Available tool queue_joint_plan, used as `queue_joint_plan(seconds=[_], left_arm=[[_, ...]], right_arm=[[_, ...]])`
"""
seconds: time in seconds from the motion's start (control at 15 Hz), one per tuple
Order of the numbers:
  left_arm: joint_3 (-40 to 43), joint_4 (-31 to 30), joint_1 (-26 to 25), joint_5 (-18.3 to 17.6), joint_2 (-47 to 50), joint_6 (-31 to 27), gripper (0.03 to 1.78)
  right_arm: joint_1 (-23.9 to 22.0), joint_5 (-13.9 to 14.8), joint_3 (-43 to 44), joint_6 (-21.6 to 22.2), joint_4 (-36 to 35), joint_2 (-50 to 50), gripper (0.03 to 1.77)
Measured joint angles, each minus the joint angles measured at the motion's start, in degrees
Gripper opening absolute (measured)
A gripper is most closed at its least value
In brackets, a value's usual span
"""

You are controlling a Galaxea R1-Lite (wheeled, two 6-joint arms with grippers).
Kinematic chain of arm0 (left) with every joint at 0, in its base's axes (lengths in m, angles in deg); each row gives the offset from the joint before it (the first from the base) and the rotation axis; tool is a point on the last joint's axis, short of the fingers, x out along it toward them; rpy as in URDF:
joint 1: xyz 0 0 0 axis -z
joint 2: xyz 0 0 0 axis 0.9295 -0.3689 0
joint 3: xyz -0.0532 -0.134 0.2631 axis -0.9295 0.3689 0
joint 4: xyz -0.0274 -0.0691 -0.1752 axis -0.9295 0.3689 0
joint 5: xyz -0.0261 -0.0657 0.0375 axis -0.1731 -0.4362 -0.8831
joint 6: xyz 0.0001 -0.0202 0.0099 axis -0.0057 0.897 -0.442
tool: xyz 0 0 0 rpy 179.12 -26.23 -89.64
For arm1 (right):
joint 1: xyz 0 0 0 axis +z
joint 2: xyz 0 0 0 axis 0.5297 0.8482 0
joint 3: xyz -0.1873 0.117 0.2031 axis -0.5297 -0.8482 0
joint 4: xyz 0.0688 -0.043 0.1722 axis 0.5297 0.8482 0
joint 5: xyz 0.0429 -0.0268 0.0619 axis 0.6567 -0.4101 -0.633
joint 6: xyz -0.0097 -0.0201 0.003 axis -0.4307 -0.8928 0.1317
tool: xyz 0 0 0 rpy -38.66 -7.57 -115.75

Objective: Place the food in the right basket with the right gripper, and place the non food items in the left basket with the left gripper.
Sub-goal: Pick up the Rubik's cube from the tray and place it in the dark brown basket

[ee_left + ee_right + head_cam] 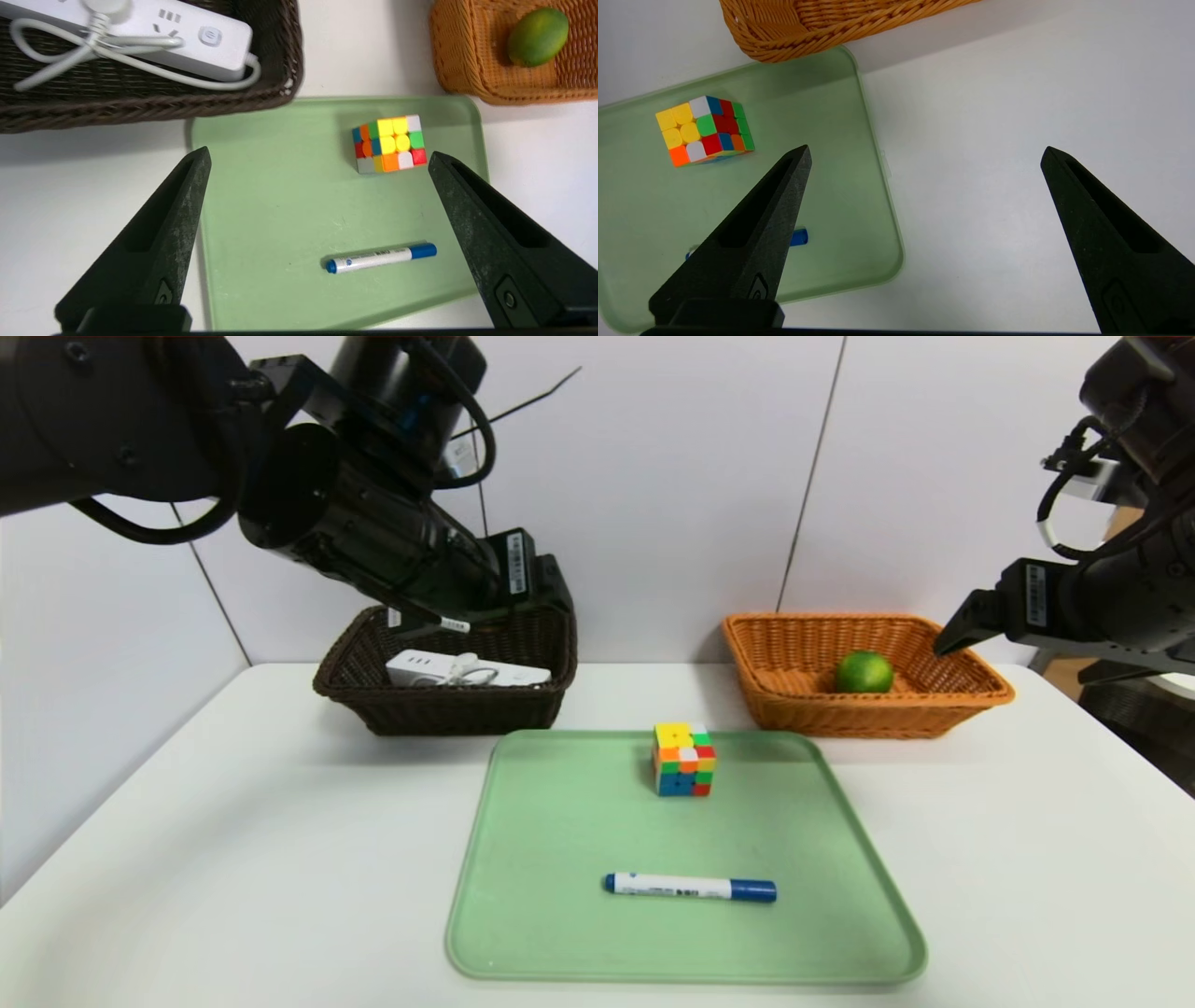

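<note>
White power strip with coiled cord (467, 669) inside the dark brown wicker basket (457, 709), well apart from both fingertips of the black left gripper (320, 156). Fingers there spread wide and empty, above the dark basket. Inside the orange-tan wicker basket (868, 717), round glossy green lime (864, 672), apart from the fingers of the black right gripper (927, 149), also wide open and empty, near that basket's outer right end. On the green rectangular tray (560, 821), in front of and between both baskets, multicoloured puzzle cube (684, 761) near the far edge. Nearer the front of the tray, white marker with blue cap (691, 888), lying flat, cap pointing right. Beneath tray and baskets, white tabletop (233, 859).
</note>
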Motion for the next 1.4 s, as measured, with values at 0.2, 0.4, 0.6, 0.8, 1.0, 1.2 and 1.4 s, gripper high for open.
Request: queue_joint_plan(seconds=[0.2, 0.4, 0.6, 0.8, 1.0, 1.2, 1.4], left_arm=[[0.0, 1.0, 7.1, 7.4, -2.5, 4.2, 1.66], [-0.1, 1.0, 13.6, 13.6, -5.9, 10.6, 1.67], [-0.2, 1.0, 17.6, 17.9, -9.3, 12.3, 1.67], [-0.5, 0.4, 19.3, 19.8, -12.6, 12.1, 1.68], [-0.6, -1.6, 20.1, 21.4, -15.9, 11.7, 1.69], [-0.8, -4.5, 20.7, 22.9, -18.5, 10.0, 1.69], [-0.9, -6.2, 20.8, 22.9, -20.0, 10.0, 1.69]], right_arm=[[0.0, 0.0, 0.1, 0.0, -0.6, 0.2, 1.7], [0.0, 0.0, 0.1, -0.1, -0.6, 0.2, 1.7], [-0.1, 0.1, 0.1, -0.2, -0.6, 0.1, 1.7], [-0.1, 0.2, 0.1, -0.1, -0.6, -0.1, 1.7], [-0.1, 0.2, 0.0, 0.4, -0.6, -0.4, 1.7], [-0.1, 0.2, -0.1, 0.6, -0.4, -0.8, 1.7], [-0.1, 0.3, -0.7, 0.7, -0.4, -1.4, 1.7]])
